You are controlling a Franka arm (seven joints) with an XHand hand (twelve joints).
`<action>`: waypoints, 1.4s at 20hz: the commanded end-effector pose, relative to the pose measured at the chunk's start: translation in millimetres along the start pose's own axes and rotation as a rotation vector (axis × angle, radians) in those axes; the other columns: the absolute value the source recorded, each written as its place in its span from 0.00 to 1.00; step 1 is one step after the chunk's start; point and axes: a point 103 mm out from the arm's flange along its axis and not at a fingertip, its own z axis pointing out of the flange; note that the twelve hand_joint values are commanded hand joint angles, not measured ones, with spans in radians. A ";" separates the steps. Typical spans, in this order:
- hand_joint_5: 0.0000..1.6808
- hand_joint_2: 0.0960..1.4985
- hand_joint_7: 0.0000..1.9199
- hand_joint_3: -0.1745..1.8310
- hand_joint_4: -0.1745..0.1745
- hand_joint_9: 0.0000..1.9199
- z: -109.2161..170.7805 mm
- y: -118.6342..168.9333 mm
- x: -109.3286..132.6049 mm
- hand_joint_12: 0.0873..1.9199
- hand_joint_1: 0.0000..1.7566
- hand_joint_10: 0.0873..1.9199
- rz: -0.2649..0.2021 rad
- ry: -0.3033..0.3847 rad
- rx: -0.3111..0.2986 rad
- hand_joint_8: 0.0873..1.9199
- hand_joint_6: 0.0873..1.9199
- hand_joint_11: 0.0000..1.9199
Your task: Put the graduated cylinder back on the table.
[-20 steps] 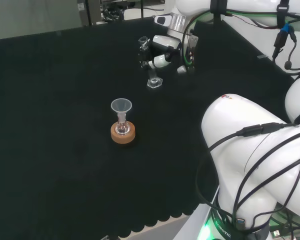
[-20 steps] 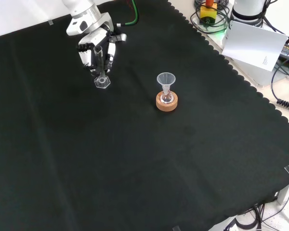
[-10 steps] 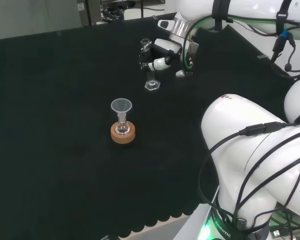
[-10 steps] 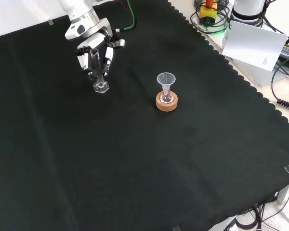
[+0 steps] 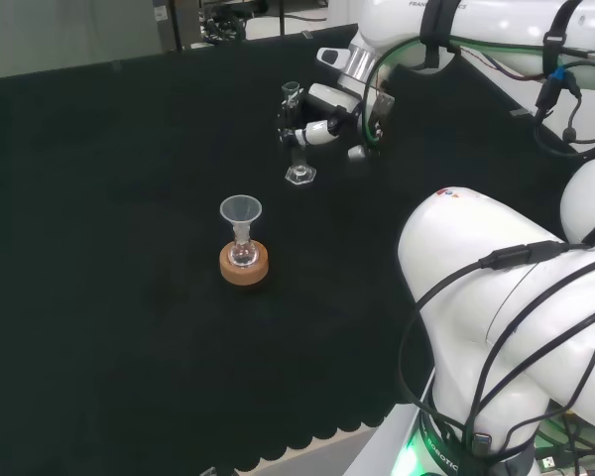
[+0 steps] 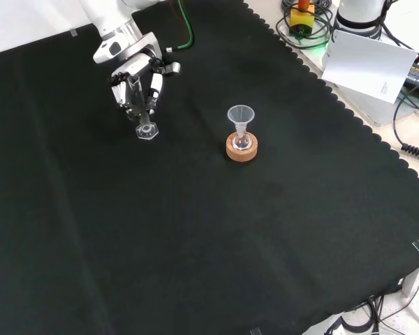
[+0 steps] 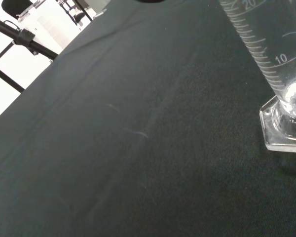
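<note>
The hand (image 6: 136, 80) is reaching down over the black cloth (image 6: 195, 230), its fingers (image 5: 315, 127) curling round the upper tube of the graduated cylinder (image 6: 142, 112) and grasping it. The cylinder is hanging upright directly beneath the hand, with its open lip showing just above the fingers in the head view (image 5: 297, 139). Its hexagonal foot is hanging near cloth level just below the fingertips; whether the foot is actually touching the cloth cannot be told from the head and front views. In the wrist view the graduated cylinder (image 7: 281, 74) is appearing close and large: a clear tube with printed graduation marks rising from a clear foot that is held just above the cloth (image 7: 113, 148).

Well apart from the hand, on the side toward the front of the bench in the head view, a cork ring (image 5: 244, 264) is resting on the cloth. It is carrying a small clear flask (image 6: 241, 142) whose body is sitting inside the ring. A clear funnel (image 5: 240, 214) is standing upright in the flask's neck, its wide mouth facing up.
</note>
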 end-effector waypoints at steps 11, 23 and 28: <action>0.53 0.76 0.47 0.09 0.11 0.66 0.9 -6.3 -0.2 0.44 0.64 0.00 -0.004 0.047 0.032 0.25 0.57 0.55; 0.43 0.73 0.37 0.00 0.37 0.58 -4.9 -13.2 -4.4 0.54 0.57 0.00 0.011 0.053 0.078 0.26 0.32 0.41; 0.38 0.69 0.35 0.00 0.39 0.54 -8.6 -14.0 -0.5 0.58 0.55 0.00 0.009 0.038 0.082 0.26 0.31 0.34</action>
